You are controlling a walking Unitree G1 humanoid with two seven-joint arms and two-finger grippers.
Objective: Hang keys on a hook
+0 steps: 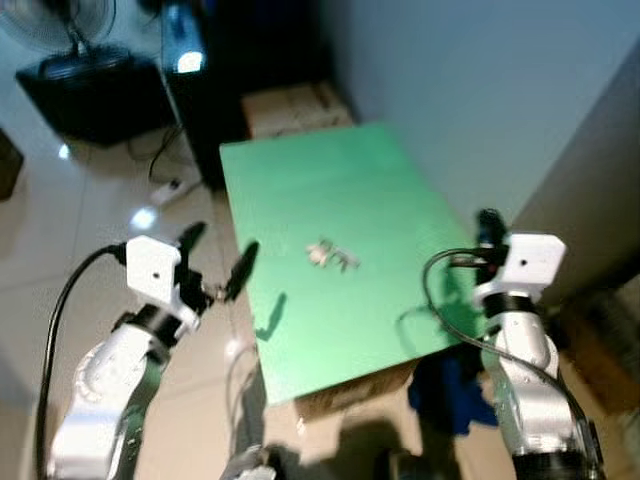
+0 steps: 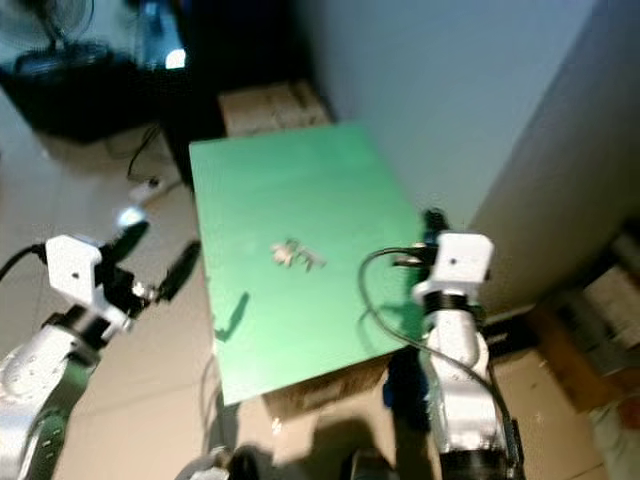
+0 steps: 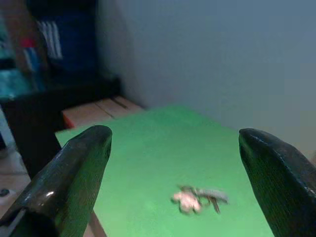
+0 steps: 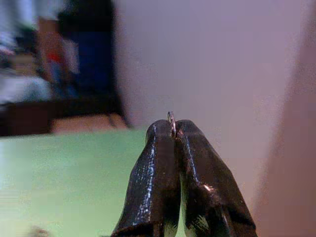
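We are seeing the keys lying mid-desk on the green top, long axis running left-right. The left tool, fingers spread apart, is hovering at the near-left edge, nearer the keys. The right tool is pinching a thin wire hook.

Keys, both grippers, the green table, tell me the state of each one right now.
keys: lying loose near the middle of the tabletop, not held.
green table: flat, bearing the keys.
left gripper: open, fingers wide apart, at the table's left edge.
right gripper: shut on a thin wire hook, by the table's right edge.
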